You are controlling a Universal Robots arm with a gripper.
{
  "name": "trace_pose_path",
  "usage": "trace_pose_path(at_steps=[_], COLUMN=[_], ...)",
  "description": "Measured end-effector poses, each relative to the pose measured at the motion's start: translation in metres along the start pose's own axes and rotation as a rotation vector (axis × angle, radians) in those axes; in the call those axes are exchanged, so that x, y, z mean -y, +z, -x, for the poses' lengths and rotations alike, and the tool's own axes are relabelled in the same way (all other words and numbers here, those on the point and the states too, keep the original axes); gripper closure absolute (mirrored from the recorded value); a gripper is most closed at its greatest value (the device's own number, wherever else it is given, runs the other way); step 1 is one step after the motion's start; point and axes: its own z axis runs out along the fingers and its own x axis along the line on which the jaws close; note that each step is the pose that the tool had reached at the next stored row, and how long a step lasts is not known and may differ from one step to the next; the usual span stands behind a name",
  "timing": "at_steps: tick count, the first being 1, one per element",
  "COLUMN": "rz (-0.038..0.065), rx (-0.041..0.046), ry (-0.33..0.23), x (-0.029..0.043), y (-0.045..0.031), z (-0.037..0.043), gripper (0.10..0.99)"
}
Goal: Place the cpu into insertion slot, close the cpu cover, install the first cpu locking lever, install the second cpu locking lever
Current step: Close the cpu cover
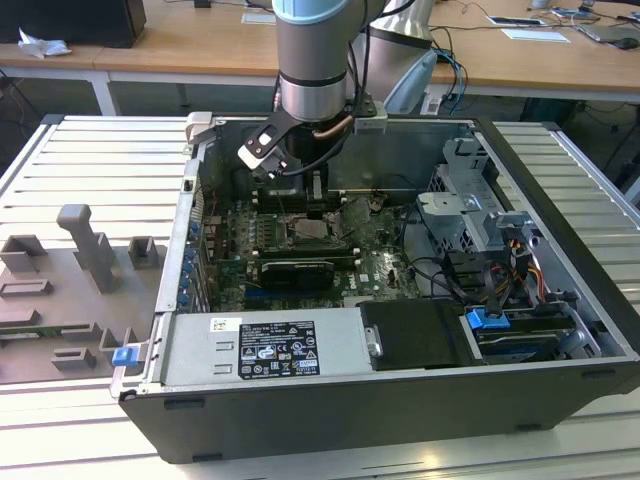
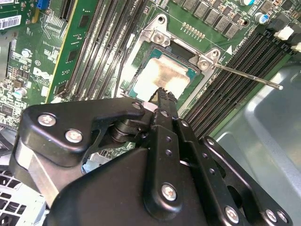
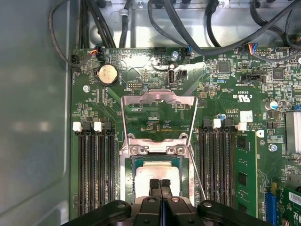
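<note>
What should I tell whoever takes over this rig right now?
The gripper hangs over the chip with its fingers shut and nothing between them; whether they touch it is unclear.
The chip lies flat in the socket.
The cover is flipped open, off the socket.
One lever sticks out, unlatched.
Done: chip placed.
Left: cover to close, both levers to latch.

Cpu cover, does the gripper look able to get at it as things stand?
Probably yes. The cover stands open just past the cpu, and the gripper hangs right over the cpu with nothing between it and the cover.
</note>
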Motion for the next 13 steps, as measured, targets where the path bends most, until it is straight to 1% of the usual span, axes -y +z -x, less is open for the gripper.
trace_pose_path(at_steps=[13], rz=[0.0], rx=[0.0001], ry=[0.0], x=[-0.0002], y=[-0.0023], z=[-0.0002], gripper=[0.98])
